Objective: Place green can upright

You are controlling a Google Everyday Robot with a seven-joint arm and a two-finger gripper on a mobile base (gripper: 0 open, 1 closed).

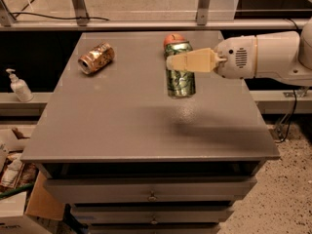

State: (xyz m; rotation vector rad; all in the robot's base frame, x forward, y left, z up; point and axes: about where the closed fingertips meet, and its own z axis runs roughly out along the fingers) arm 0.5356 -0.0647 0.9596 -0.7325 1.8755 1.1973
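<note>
Clamped in gripper (178,62), green can (181,84) upright just below; if released short of surface (122,116) underneath, could topple.

Gripper (171,62) grips green can (181,84) at upper band: near finger (192,61) covers label strip, far finger hidden behind can; arm (273,55) cut by right edge; reddish round object (173,37) mostly hidden behind can, identity unclear
</note>
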